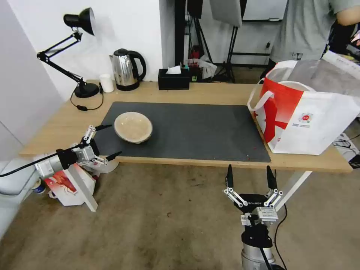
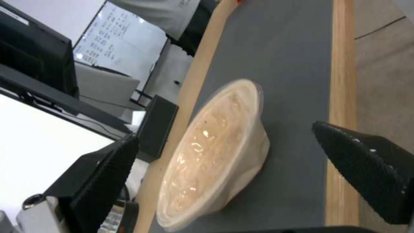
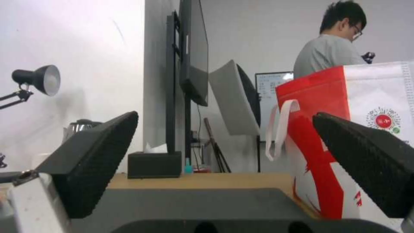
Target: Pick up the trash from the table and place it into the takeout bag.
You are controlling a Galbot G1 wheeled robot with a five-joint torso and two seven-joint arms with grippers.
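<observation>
Head view first: I see the surface, a long light-wood desk with a dark grey mat on top. At its right end stands the takeout bag, big and boxy, mouth open upward. On the left part of the mat sits the shallow beige bowl, upright, the one piece of trash I can find on the surface.

My left pincer is at the left front corner, its fingers spread wide and pointing toward the bowl, which lies just beside them, further in over the mat. In the left wrist view the bowl sits between the two fingertips but beyond them, not touched. I judge the left arm is clearly the nearer one.

My right pincer waits below the front edge, fingers spread and pointing up, well apart from the bowl, nearer to the bag.
</observation>
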